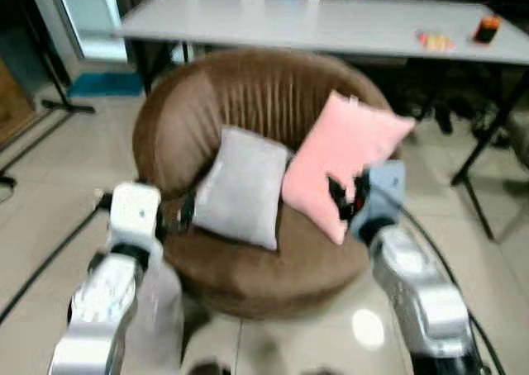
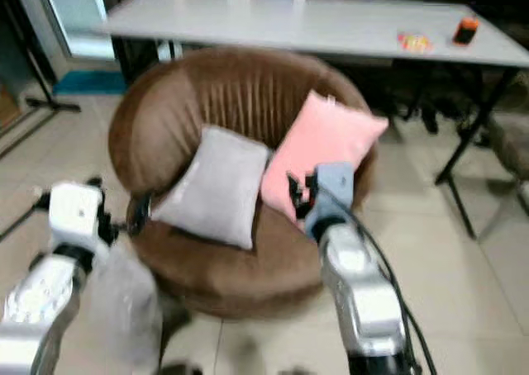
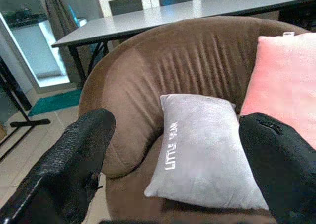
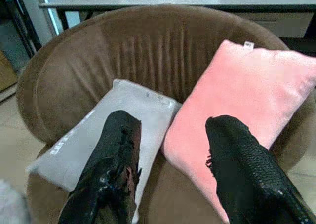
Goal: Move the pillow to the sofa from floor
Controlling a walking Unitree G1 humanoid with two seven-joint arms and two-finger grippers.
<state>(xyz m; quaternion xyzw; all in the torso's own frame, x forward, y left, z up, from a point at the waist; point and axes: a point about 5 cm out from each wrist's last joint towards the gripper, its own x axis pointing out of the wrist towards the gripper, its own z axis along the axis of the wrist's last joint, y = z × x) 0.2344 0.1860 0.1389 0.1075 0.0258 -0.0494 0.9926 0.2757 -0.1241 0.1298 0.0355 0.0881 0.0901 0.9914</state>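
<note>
**Two pillows up on the sofa**

Count them: one pink pillow [image 1: 343, 162], one grey pillow [image 1: 241, 185], both leaning on the round brown sofa [image 1: 256, 102]. Right gripper [image 4: 170, 177] hangs spread apart just before the pink one; left gripper [image 3: 177, 177] gapes wide facing the grey. Beyond both, a long grey surface [image 1: 314, 24].

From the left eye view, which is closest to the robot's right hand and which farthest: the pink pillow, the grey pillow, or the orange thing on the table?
Measured from the right hand:
1. Pink pillow: leaning on the brown sofa's back, right at the hand's fingers.
2. Grey pillow: beside the pink one, toward the robot's left.
3. Orange thing: far back on the grey table, near its right end.
</note>
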